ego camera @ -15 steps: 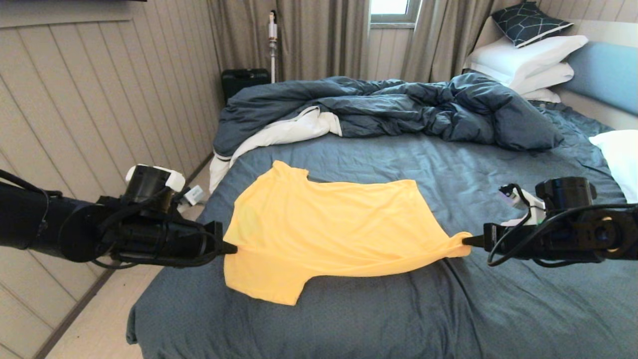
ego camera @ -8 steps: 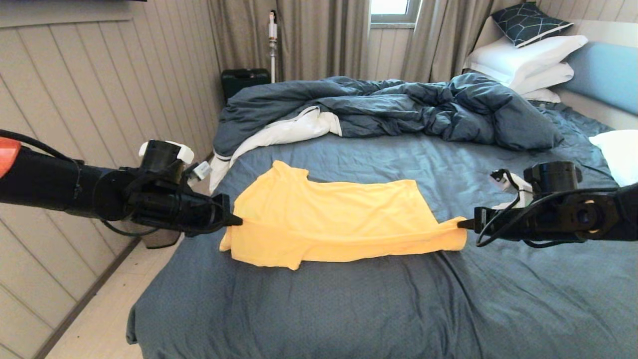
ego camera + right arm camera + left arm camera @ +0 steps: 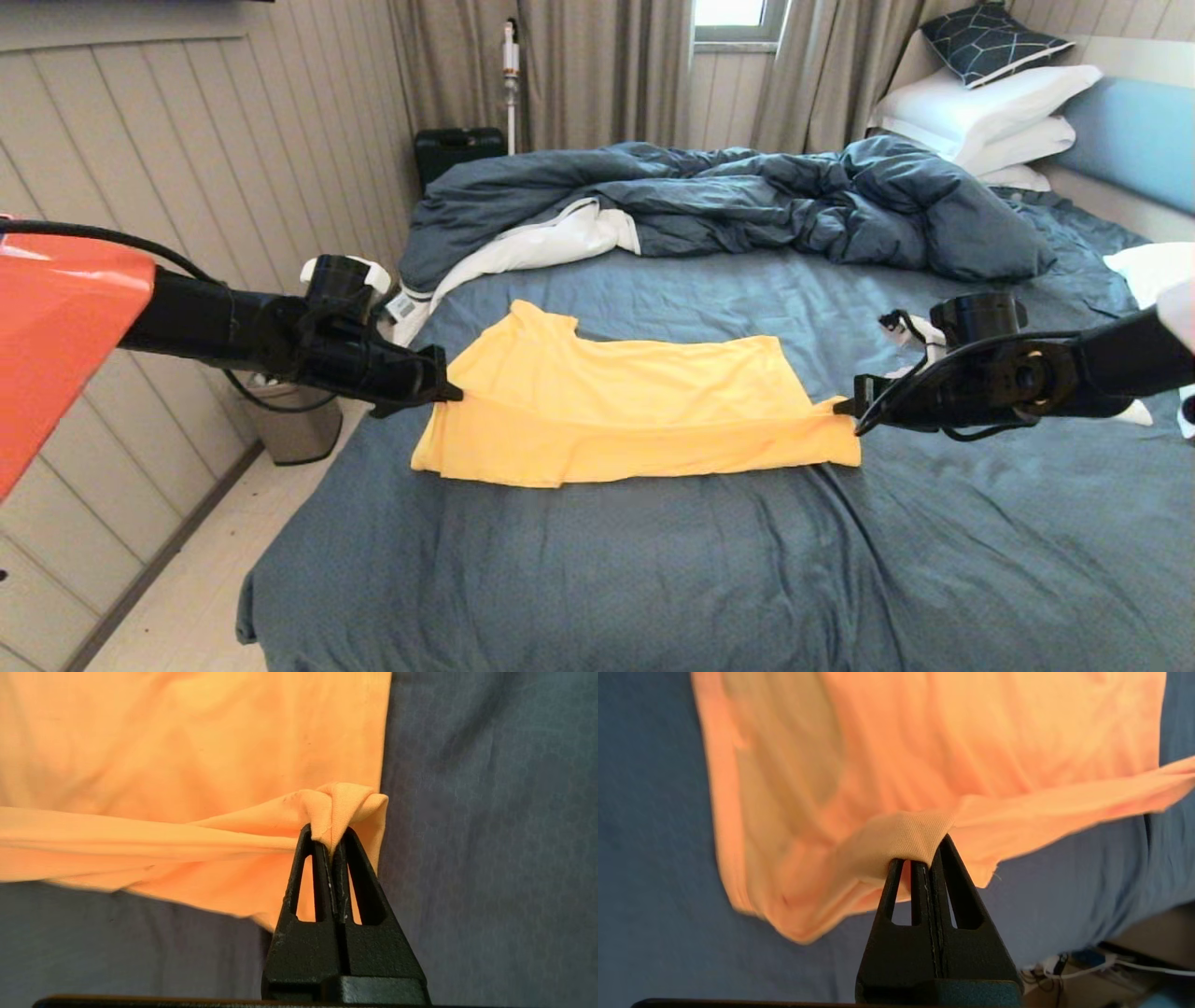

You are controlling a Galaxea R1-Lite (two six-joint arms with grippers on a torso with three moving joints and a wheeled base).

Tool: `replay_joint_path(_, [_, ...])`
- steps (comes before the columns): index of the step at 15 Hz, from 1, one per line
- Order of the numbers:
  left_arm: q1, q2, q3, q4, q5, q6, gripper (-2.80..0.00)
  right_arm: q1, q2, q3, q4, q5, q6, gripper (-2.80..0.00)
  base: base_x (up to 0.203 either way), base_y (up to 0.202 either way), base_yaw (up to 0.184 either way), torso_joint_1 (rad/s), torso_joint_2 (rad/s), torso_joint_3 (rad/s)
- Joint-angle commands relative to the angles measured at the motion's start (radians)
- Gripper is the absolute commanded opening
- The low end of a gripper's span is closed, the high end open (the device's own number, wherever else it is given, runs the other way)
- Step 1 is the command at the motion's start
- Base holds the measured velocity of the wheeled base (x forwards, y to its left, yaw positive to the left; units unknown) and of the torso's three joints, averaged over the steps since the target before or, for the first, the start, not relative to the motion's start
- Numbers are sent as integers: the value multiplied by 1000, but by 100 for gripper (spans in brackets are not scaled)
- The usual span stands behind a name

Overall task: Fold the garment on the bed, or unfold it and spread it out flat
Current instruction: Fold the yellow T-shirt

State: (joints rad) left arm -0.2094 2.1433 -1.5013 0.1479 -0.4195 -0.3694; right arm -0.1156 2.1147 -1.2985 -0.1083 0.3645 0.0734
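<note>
The yellow T-shirt (image 3: 625, 411) lies across the middle of the bed (image 3: 653, 560), its near half doubled back over the far half, with a long fold line along the front. My left gripper (image 3: 455, 394) is shut on the shirt's left edge (image 3: 906, 835), held just above the sheet. My right gripper (image 3: 838, 407) is shut on a bunched corner of the shirt's right edge (image 3: 336, 805). The lifted layer stretches between the two grippers. One short sleeve (image 3: 537, 322) pokes out at the far left.
A rumpled dark blue duvet (image 3: 747, 205) with a white lining lies behind the shirt. White pillows (image 3: 990, 117) and a light blue headboard (image 3: 1130, 140) stand at the far right. A bin (image 3: 299, 434) is on the floor left of the bed, by the panelled wall.
Both grippers have moved away from me, carrying the shirt's near edge over the far part. The hanging front sleeve and flap now lie folded under, leaving a narrower strip.
</note>
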Motion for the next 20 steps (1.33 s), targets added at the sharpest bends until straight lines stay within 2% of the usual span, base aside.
replay_joint_path(1, [14, 57, -62, 13, -2, 0, -280, 11, 54, -51, 15, -5, 0, -280, 0, 0, 0, 0, 0, 0])
replay_joint_path(9, [35, 182, -272, 100, -2, 1, -280, 17, 123, -138, 24, -42, 0, -280, 0, 0, 0, 0, 0, 0])
replay_joint_path(19, [45, 273, -311, 107, -1, 14, -280, 21, 180, -162, 23, -56, -1, -280, 0, 0, 0, 0, 0, 0])
replay_joint_path(20, [44, 276, -310, 108, -1, 15, 0, 21, 180, -156, 21, -56, -4, -280, 0, 0, 0, 0, 0, 0])
